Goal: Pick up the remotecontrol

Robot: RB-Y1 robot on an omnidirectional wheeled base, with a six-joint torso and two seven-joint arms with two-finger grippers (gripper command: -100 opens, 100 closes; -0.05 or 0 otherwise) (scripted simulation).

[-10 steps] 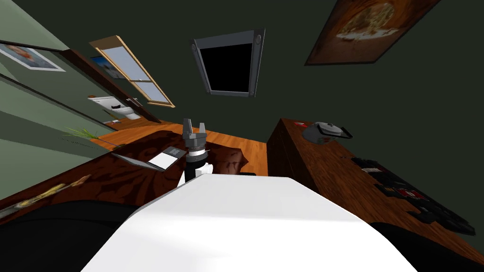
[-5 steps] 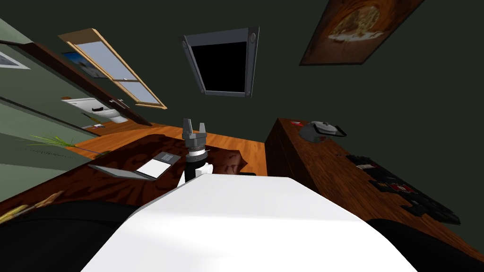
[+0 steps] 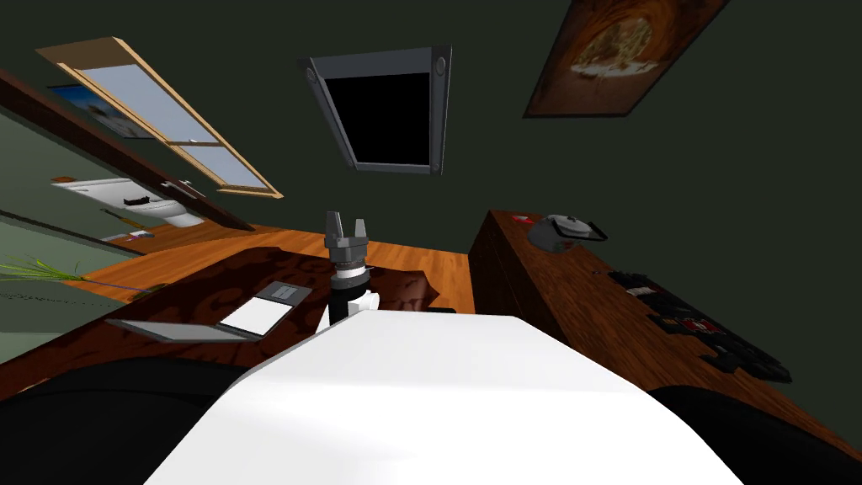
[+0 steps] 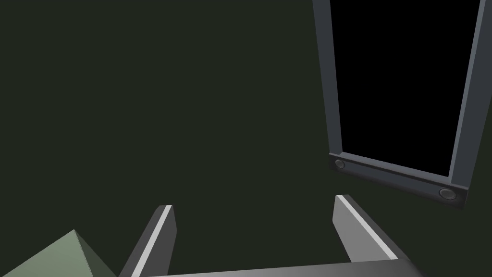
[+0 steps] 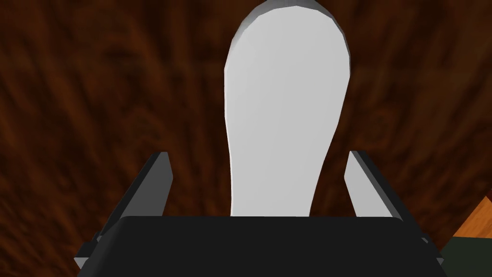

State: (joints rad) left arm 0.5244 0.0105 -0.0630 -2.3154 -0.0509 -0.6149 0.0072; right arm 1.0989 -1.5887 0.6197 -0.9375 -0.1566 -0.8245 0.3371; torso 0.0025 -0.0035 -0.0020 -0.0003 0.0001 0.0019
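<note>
While the right gripper [image 5: 258, 155], jaws spread wide, is straddling the light grey remote control [image 5: 286, 110] lying on the dark brown table [image 5: 72, 96], I am judging it best to be lowering squarely, centred, before closing. The left gripper [image 3: 346, 221] is hanging raised, equally wide.

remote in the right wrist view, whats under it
The white remote lies on a dark brown wood-grain tabletop, inside the open right pincer. Its near end, and the surface beneath that end, are hidden behind the pincer's dark body.

Laptop [image 3: 244, 316] on table [image 3: 194, 295] left, sideboard [image 3: 581, 295] right (lidded pot [image 3: 560, 231] on it), screen [image 3: 383, 114] ahead
</note>
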